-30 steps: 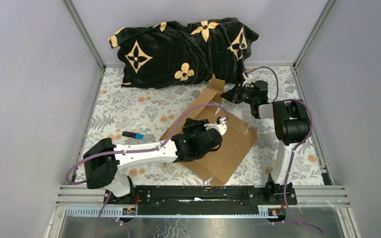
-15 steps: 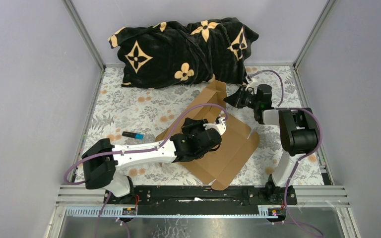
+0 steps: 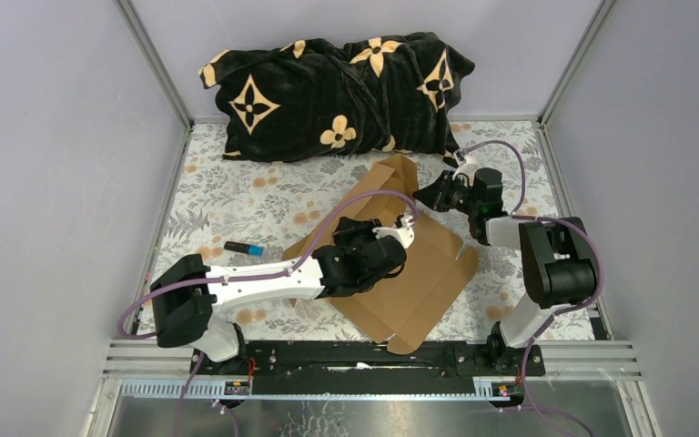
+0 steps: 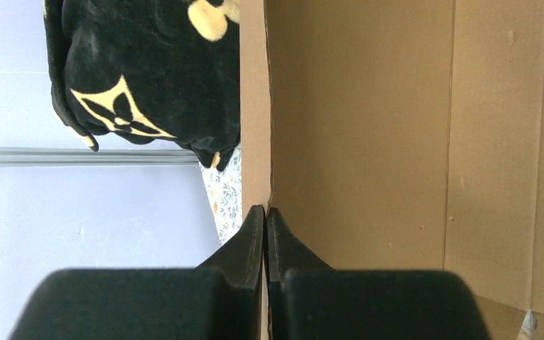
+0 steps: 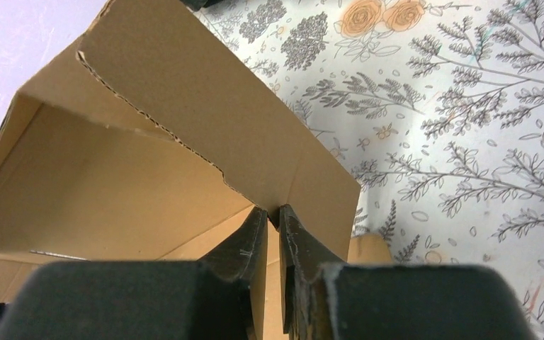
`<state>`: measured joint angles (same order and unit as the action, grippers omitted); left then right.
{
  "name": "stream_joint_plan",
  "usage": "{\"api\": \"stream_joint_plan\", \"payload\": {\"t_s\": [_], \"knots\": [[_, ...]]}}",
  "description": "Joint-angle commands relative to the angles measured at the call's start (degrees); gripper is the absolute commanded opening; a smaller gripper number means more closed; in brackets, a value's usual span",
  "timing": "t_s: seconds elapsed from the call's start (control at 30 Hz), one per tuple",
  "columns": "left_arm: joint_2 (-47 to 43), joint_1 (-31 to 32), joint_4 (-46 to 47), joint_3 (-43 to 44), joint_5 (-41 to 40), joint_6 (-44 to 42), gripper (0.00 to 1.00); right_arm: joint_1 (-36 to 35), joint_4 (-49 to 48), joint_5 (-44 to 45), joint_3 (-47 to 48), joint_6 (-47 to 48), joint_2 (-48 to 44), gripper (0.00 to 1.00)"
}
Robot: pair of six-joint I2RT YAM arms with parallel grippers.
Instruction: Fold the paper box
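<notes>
The paper box (image 3: 428,273) is a brown cardboard sheet lying partly unfolded in the middle of the table, with a flap raised at its far end. My left gripper (image 3: 408,226) reaches over the sheet. In the left wrist view it (image 4: 265,212) is shut on the edge of an upright cardboard panel (image 4: 368,142). My right gripper (image 3: 424,193) is at the far right corner of the sheet. The right wrist view shows it (image 5: 274,212) shut on the lower corner of the raised flap (image 5: 205,120).
A black pillow with tan flower motifs (image 3: 337,91) lies along the back wall, just behind the raised flap. A blue and black marker (image 3: 244,248) rests on the floral tablecloth to the left of the box. Metal frame posts and grey walls enclose the table.
My right gripper has moved nearer while closing on the flap, and the flap leans lower. The sheet slid slightly nearer. The left arm has not moved.
</notes>
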<state>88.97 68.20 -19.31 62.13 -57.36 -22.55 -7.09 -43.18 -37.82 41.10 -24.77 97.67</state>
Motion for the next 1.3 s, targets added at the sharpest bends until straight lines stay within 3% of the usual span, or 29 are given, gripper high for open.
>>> {"api": "stream_joint_plan", "payload": {"t_s": [0.0, 0.7, 1.27], "knots": [[1.53, 0.33, -1.76, 0.19, 5.62, 1.83, 0.04, -1.87, -4.15, -1.14, -2.44, -0.71, -5.33, 0.08], [4.60, 3.60, -3.30, 3.27, 5.34, 3.16, 0.04, -7.14, -7.84, 0.47, -14.92, -2.52, -13.88, 0.07], [6.71, 6.54, -5.03, 4.61, 5.38, 5.47, 0.04, -9.08, -19.01, -1.26, -15.29, -10.34, -7.01, 0.08]]}}
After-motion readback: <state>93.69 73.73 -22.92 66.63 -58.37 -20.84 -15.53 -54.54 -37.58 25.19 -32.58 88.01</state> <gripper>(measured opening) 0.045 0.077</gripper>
